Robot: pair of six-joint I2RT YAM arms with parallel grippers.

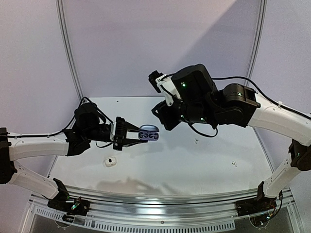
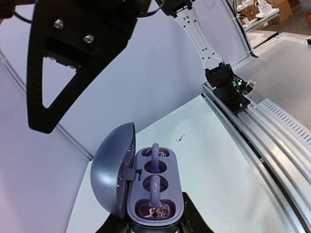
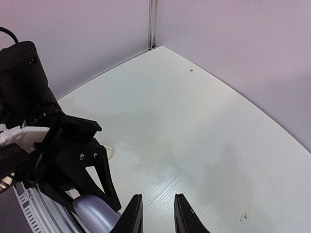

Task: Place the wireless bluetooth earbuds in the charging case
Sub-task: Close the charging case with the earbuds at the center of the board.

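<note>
My left gripper [image 1: 140,135] is shut on the dark purple charging case [image 1: 148,133] and holds it above the table with its lid [image 2: 109,174] swung open to the back. Two dark purple earbuds [image 2: 155,156] [image 2: 154,190] sit in the wells of the case body [image 2: 171,194]; the left gripper [image 2: 154,226] clamps the case's left end. My right gripper [image 1: 162,115] hovers just right of and above the case, open with nothing between its fingers [image 3: 134,216]. In the right wrist view the right gripper [image 3: 156,219] has the case lid [image 3: 95,214] at its lower left. Tiny white earbuds [image 1: 196,141] [image 1: 233,163] lie loose on the table.
A small white case [image 1: 110,161] lies on the table below the left gripper, partly hidden behind the left fingers [image 3: 111,153]. One white earbud [image 3: 244,216] lies right of the right gripper. A metal rail [image 1: 160,200] runs along the near table edge, and walls close the back.
</note>
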